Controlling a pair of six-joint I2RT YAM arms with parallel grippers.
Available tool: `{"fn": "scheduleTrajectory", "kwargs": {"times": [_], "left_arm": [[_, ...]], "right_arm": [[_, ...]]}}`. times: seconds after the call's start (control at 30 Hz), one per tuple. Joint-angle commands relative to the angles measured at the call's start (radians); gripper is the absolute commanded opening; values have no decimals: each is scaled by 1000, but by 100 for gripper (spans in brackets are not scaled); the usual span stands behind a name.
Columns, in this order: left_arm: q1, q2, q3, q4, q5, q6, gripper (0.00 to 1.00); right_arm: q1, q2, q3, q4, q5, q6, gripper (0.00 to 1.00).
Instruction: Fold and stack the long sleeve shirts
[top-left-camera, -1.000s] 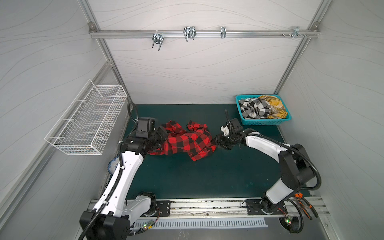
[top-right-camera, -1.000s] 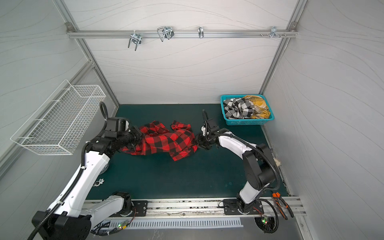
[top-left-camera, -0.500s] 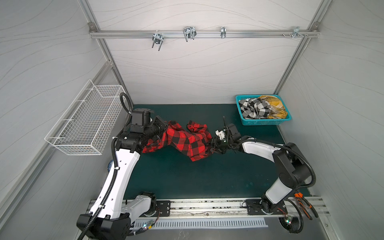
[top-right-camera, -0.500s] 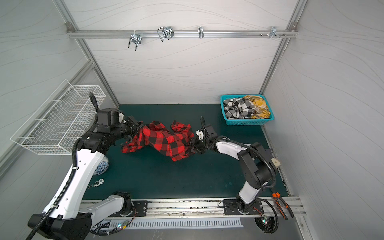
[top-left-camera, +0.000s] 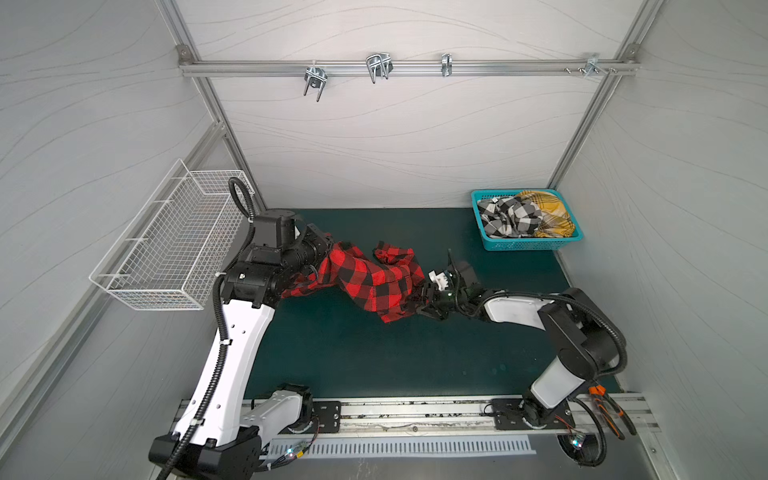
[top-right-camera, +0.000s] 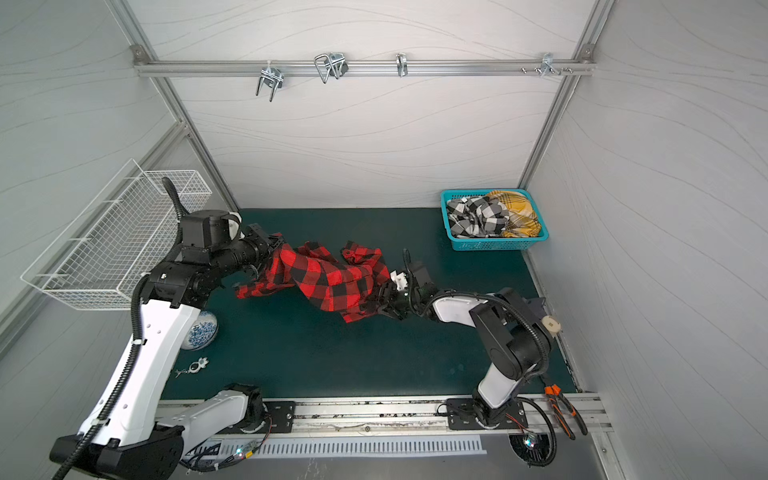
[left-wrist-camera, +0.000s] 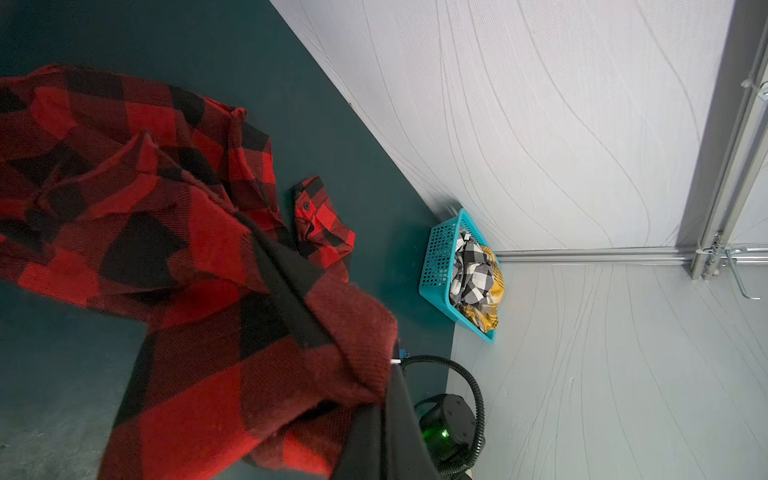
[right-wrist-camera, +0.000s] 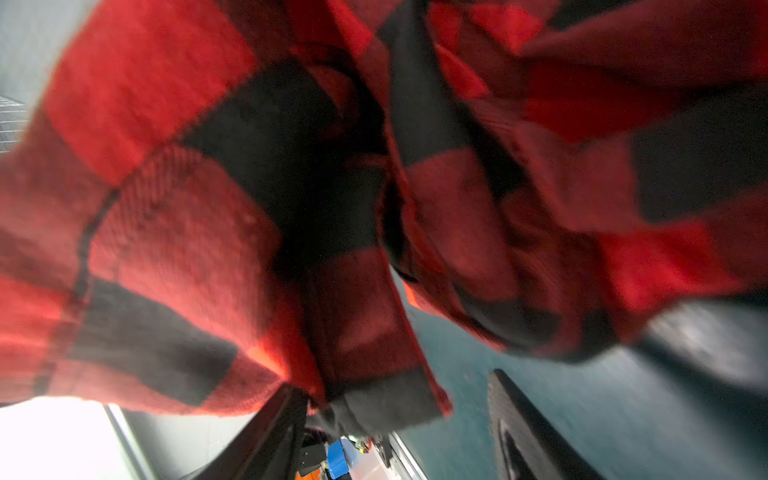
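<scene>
Our left gripper (top-left-camera: 327, 259) is closed tight on one end of the red-and-black shirt (top-left-camera: 370, 282) and holds this end up above the table (top-left-camera: 374, 357), near the left edge and toward the back. From there we see the shirt hang as a crumpled band down to the middle of the table; if its low end touches the green surface, we cannot tell. Our right gripper (top-left-camera: 420, 302) is at this low end. Its fingers (right-wrist-camera: 523, 428) stand apart, a hem of the cloth hangs between them, and they do not press it. The black-and-white shirt (top-left-camera: 509, 218) and the yellow shirt (top-left-camera: 548, 220) lie crumpled together in the blue basket (top-left-camera: 524, 246), in the back right corner of the table, well apart from the red one.
</scene>
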Motion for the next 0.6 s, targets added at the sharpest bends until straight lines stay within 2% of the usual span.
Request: {"fn": "scheduleTrajectory", "kwargs": {"times": [0.0, 0.13, 0.17, 0.27, 0.33, 0.47, 0.57], "left_arm": [[6, -19, 43, 15, -6, -14, 0], [12, -28, 33, 11, -17, -6, 0], [13, -28, 30, 8, -25, -1, 0], [21, -28, 5, 7, -52, 17, 0], [30, -15, -27, 19, -66, 32, 0], [55, 64, -60, 73, -71, 48, 0], [68, 175, 64, 66, -92, 61, 0]], "right_arm": [[16, 64, 20, 182, -35, 96, 69], [43, 104, 51, 192, -30, 98, 61], [44, 108, 52, 202, -35, 104, 54], [23, 86, 48, 185, -43, 99, 17], [-31, 28, 63, 89, -44, 52, 3], [-200, -77, 291, -331, -20, -156, 0], [-317, -49, 665, -680, 12, -323, 0]]}}
